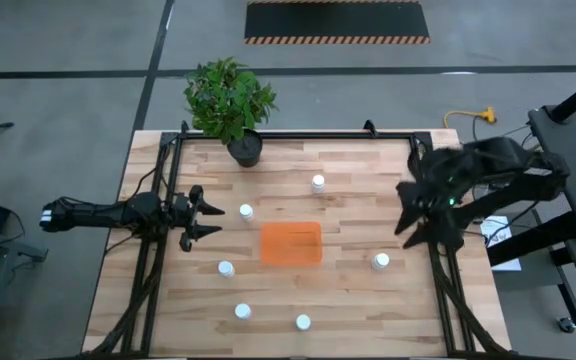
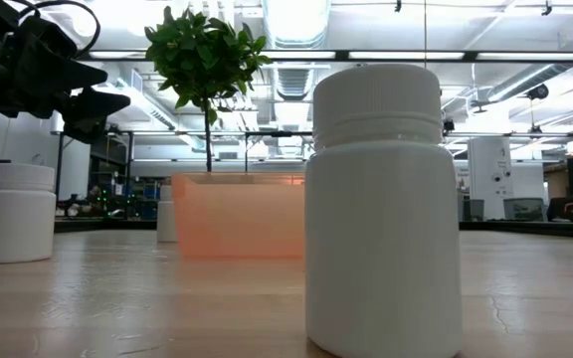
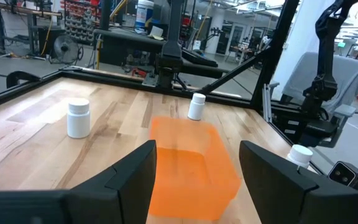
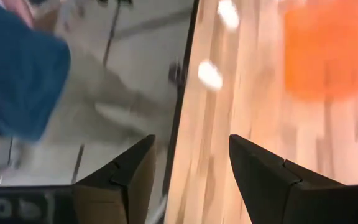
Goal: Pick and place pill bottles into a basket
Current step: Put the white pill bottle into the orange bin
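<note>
Two arms | left claw (image 1: 211,218) gaping, empty | right claw (image 1: 408,228) gaping, table edge

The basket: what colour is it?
Bright orange; the basket shows best in the high view.

Two dark, jointed arms. The left gripper (image 1: 204,217) and right gripper (image 4: 188,168) each bore black, wedge-shaped fingers (image 3: 132,177).

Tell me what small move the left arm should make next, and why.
Probably ease the left gripper forward and down over the nearest pill bottle. Its fingers are open and empty, that bottle stands just ahead of them, and the orange basket holds nothing yet.
</note>
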Available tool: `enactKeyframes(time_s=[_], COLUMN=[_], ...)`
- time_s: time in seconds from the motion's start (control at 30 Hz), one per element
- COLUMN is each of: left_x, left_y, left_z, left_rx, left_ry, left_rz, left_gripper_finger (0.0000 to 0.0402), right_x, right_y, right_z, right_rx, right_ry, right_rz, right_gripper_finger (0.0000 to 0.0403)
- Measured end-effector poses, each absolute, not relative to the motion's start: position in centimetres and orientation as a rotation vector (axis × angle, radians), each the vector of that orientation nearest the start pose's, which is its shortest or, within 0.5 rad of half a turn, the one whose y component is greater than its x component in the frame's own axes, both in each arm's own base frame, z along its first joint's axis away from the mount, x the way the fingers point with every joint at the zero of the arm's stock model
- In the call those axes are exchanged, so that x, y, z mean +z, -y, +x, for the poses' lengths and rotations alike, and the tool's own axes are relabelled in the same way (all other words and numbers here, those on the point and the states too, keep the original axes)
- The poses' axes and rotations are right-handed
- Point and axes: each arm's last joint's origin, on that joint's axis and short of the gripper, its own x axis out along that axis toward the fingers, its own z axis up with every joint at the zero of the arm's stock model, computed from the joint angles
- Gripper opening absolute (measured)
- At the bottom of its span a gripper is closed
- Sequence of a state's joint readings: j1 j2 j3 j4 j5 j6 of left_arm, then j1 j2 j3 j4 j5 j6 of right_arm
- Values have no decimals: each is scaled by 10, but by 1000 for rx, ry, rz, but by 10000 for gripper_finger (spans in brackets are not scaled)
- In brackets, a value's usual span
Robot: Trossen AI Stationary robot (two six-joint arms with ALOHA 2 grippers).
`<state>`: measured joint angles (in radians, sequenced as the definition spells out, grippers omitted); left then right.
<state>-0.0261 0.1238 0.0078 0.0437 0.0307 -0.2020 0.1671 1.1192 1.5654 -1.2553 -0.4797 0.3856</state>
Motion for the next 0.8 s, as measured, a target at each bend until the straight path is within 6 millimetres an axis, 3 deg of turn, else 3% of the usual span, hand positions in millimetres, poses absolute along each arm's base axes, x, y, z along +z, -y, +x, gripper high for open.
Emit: enactKeyframes(time_s=[0.2,0.57,0.8], left_x=[160,160,160], left_y=[4,4,4], left_z=[105,105,105], left_rx=[-49,-49,-49], left_ry=[-78,-78,-78], left_rz=[-202,-202,-202], left_gripper_finger=[212,212,212], right_x=[412,380,346], right_y=[-65,-93,-100], right_z=[167,180,183], right_rx=[385,231,180], right_ry=[-1151,-1262,-1311], right_rz=[392,229,208], right_gripper_finger=[192,192,192])
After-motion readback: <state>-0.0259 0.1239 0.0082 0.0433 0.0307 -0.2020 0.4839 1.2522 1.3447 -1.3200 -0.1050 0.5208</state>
